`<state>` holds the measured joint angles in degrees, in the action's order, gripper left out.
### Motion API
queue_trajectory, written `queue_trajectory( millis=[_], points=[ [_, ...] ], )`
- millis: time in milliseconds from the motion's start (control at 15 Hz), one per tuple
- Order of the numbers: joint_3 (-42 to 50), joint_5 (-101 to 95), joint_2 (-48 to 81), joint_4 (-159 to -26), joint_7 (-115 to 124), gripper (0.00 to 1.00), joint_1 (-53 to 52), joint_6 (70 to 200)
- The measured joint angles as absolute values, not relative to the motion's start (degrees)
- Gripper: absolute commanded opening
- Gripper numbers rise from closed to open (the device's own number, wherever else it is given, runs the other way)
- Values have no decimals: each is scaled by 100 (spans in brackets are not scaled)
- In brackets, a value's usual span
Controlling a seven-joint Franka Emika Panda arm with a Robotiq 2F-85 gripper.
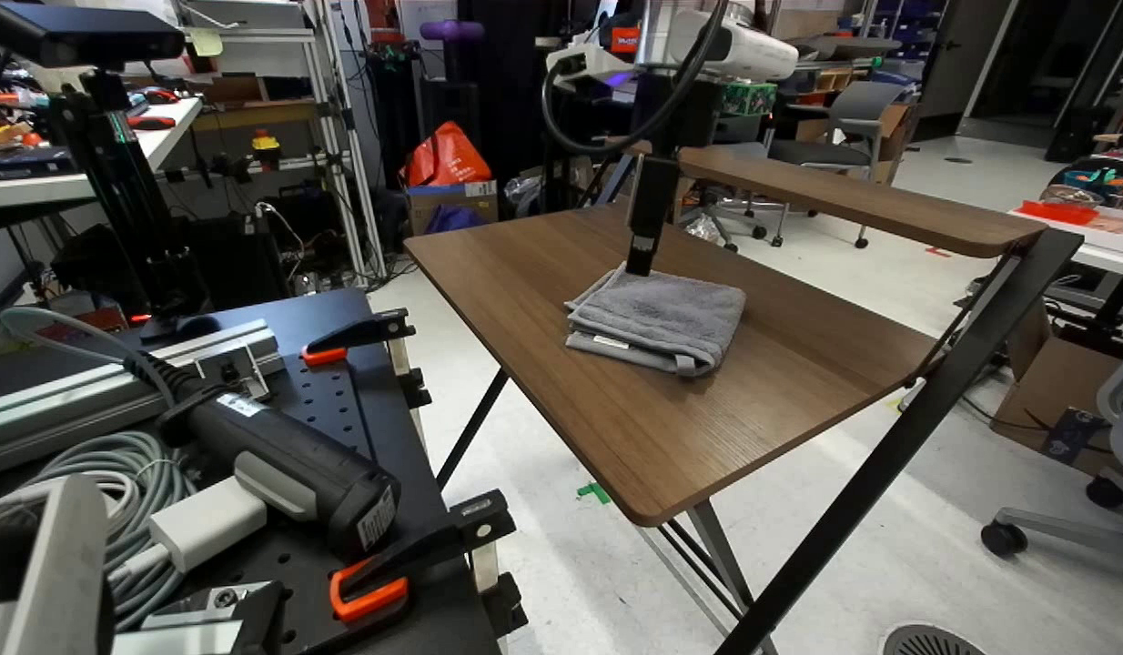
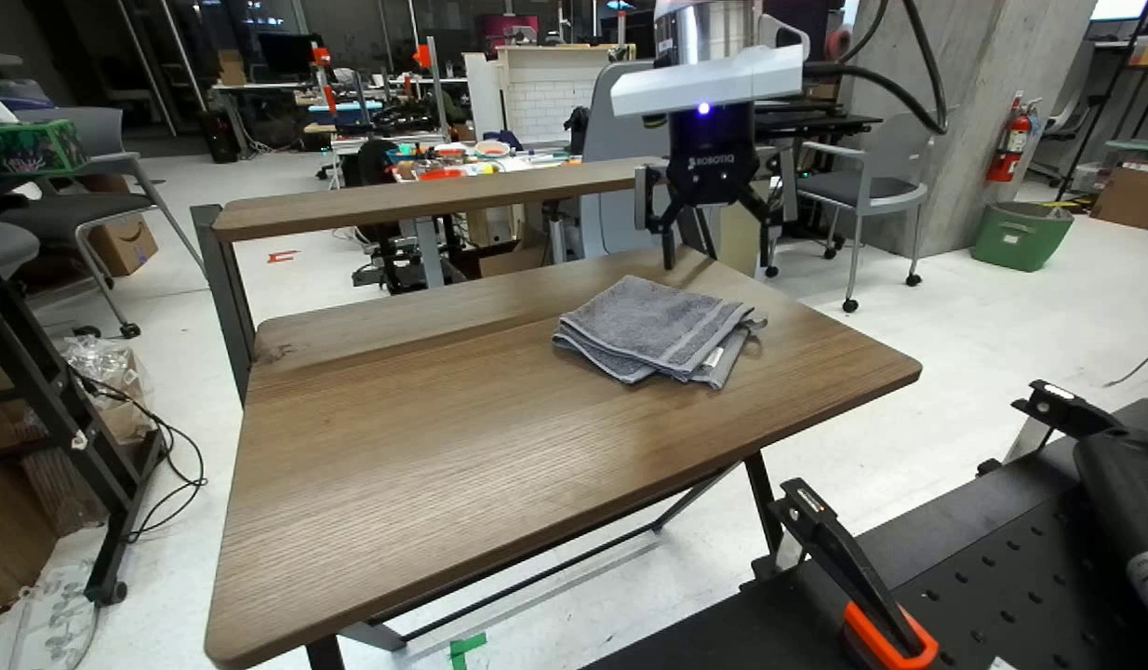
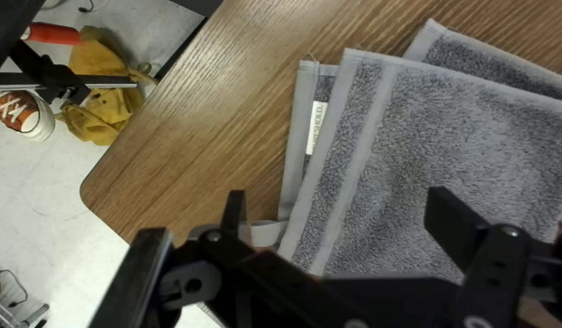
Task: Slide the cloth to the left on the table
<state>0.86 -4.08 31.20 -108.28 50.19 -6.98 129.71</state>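
1. At the left edge of an exterior view, a patterned green box (image 2: 32,147) sits near a grey chair (image 2: 58,221).
2. The bench (image 2: 397,437) fills the middle, a brown wood-look top with rounded corners on dark metal legs. A narrower brown shelf (image 2: 425,197) runs above its far edge.
3. In an exterior view the cloth (image 2: 653,321) lies flat on the bench, right of the bench's middle. It is grey and folded, its layers fanned a little out of line. The wrist view shows a white label (image 3: 316,125) between layers and a fabric loop (image 3: 266,233) sticking out at one corner.
4. The fingers (image 2: 669,249) are spread wide apart and point down by the cloth's far edge in both exterior views. In the wrist view one finger is over bare wood just beside the loop, the other over the cloth. Whether a tip touches anything, I cannot tell.
5. Beyond, to the right, a wheeled chair (image 2: 862,191) stands on the pale floor.
6. Nearer the camera, a black perforated surface (image 2: 965,605) carries a clamp (image 2: 853,572) with an orange handle.
7. At the back right, a red fire extinguisher (image 2: 1009,154) is at a concrete column (image 2: 965,102), with a green bin (image 2: 1022,234) on the floor below.
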Motion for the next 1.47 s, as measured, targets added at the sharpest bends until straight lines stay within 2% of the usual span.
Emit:
queue_trajectory(
  millis=[733, 1467],
  points=[
    [188, -407, 4395, -9585, 5930, 100, -1181, 12974],
    [174, -407, 4843, -9227, 6014, 100, -1605, 12974]
  ],
)
